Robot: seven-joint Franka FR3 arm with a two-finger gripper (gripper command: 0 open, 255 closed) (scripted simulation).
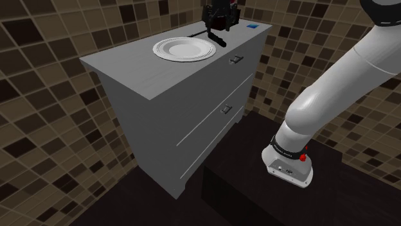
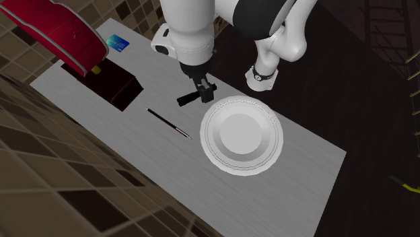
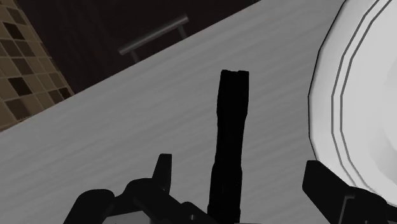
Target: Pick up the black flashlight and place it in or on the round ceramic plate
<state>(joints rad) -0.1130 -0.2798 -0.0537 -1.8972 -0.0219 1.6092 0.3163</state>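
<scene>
The end effector [image 3: 239,164] straddles the flashlight [image 3: 230,127], fingers apart, with a gap on each side; the plate [image 2: 241,134] rim lies just beside one finger, so room is tight there; bare worktop [image 2: 306,145] runs between flashlight and a thin rod [image 2: 169,123]; beyond the rod stand a dark box [image 2: 116,86] and a red object [image 2: 60,30], well apart from the plate.

The white arm [image 1: 340,83] has dark joint bands, red dots, black fingers [image 3: 331,188].
</scene>
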